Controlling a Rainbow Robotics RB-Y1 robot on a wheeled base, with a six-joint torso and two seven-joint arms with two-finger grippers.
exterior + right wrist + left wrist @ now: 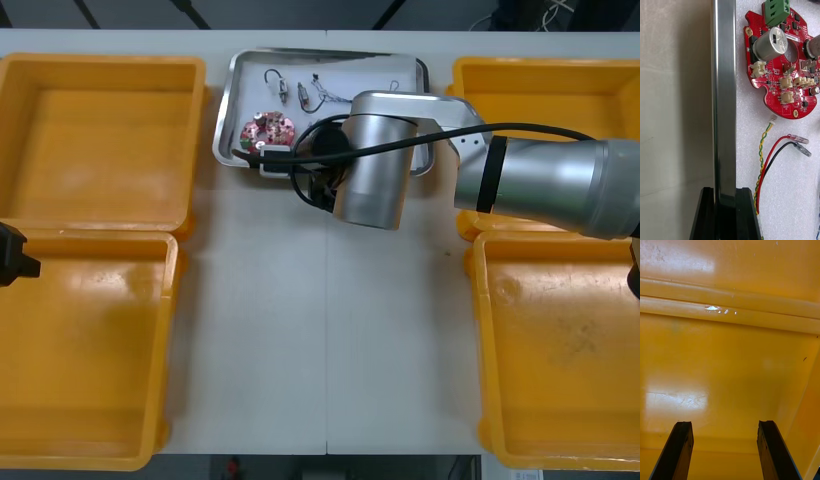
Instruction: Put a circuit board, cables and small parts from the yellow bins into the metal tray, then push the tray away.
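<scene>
The metal tray (232, 100) lies at the table's far middle, white inside. In it are a round red circuit board (268, 130), small metal parts (300, 92) and cables. My right arm (375, 170) reaches over the tray's near edge. My right gripper (724, 193) is shut on the tray's rim (724, 93), one finger outside and one inside. Past the inner finger lie a twisted yellow cable (762, 157), a red and black cable (771, 161) and the circuit board (782, 63). My left gripper (724, 427) hangs open over a bare bin floor (730, 363).
Two yellow bins stand on the left (100, 140) (85, 350) and two on the right (540, 90) (560, 370). The left gripper (15, 255) sits at the view's left edge between the left bins. Bare table (320, 330) stretches toward me from the tray.
</scene>
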